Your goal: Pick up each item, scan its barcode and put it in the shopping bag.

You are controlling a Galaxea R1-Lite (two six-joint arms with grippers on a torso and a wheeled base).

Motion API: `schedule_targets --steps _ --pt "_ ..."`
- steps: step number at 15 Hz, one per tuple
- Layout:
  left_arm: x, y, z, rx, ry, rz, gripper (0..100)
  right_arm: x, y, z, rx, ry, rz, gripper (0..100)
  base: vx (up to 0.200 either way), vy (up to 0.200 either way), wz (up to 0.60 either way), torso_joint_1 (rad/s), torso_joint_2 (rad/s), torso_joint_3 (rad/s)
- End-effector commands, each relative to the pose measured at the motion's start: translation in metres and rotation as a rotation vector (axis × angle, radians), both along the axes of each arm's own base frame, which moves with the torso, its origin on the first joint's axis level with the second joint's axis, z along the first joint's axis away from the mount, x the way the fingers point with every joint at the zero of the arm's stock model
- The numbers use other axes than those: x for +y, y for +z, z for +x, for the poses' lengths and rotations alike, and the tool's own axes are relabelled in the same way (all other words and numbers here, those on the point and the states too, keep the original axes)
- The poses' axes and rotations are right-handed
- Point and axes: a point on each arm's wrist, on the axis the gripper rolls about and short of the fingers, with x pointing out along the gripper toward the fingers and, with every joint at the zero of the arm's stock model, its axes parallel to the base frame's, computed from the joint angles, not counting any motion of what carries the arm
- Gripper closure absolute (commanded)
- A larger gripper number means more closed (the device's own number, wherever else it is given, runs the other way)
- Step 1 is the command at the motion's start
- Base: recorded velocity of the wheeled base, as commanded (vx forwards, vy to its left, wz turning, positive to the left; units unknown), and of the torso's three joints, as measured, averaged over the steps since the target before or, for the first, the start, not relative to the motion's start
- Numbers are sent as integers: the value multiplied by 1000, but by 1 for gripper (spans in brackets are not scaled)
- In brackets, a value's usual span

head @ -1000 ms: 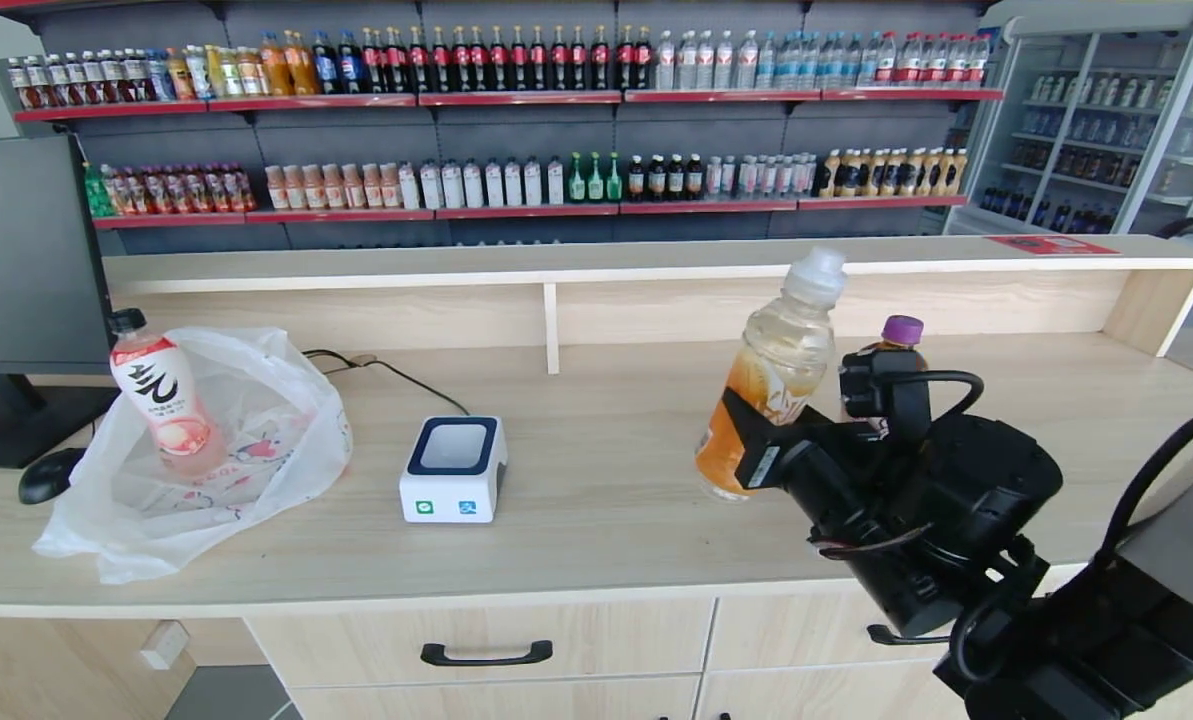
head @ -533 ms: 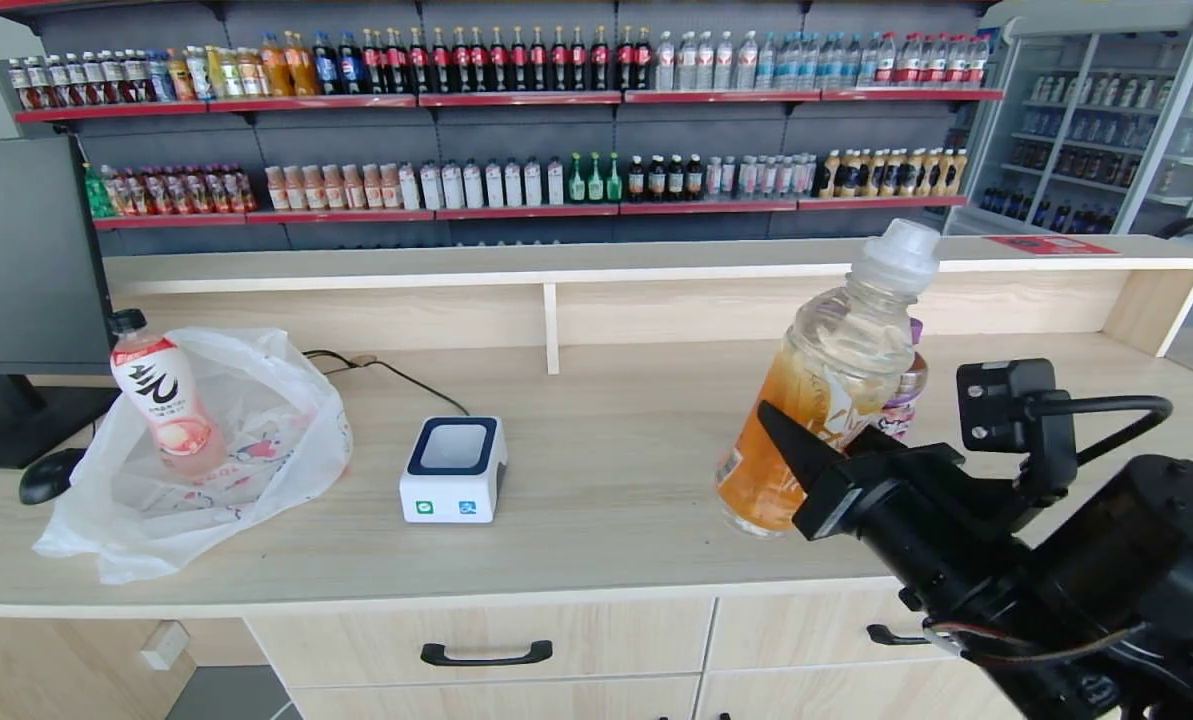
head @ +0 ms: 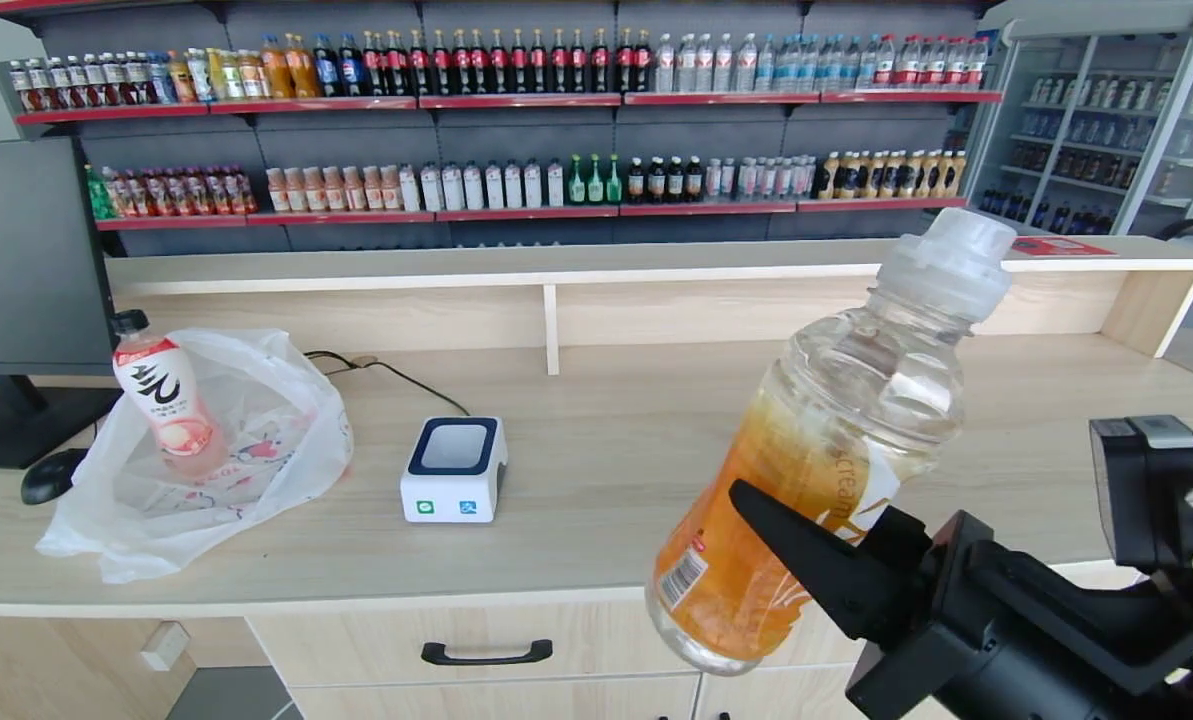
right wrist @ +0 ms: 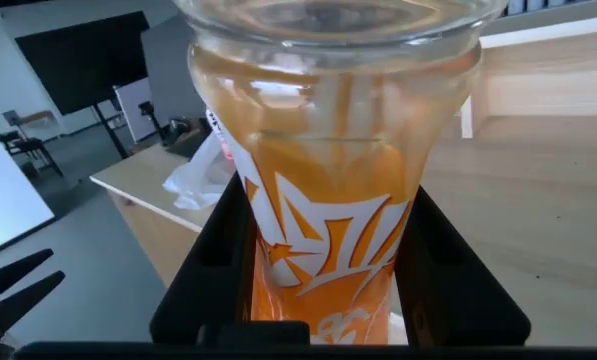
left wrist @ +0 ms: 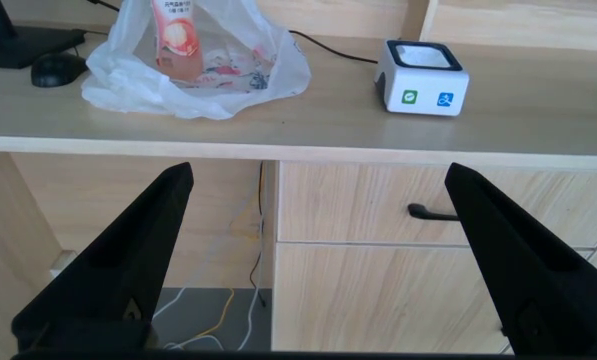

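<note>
Right end effector (right wrist: pixel 328 270) clamped low on orange drink bottle (head: pixel 836 440), bottle tilted

Of the right hand (head: pixel 796 500), the far finger is hidden behind the orange bottle (head: pixel 856 400). The shopping bag (head: pixel 286 450) veils the pink bottle (head: pixel 156 380) low down; the monitor (head: pixel 16 250) runs off the left edge.
</note>
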Motion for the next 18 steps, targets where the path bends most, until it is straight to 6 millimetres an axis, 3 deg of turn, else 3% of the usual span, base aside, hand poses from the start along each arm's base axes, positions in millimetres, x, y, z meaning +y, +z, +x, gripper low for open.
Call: schedule_targets --steps 1,7,9,18 --pt "0 0 0 -1 0 0 0 1 3 -7 0 85 25 100 0 0 0 0 0 0" --pt "0 0 0 -1 1 0 0 11 -2 -10 99 205 79 100 0 0 0 0 0 0" --pt "0 0 0 -1 0 0 0 11 2 -18 128 254 126 100 0 0 0 0 0 0" --pt "0 0 0 -1 0 0 0 28 18 -20 254 359 315 100 0 0 0 0 0 0"
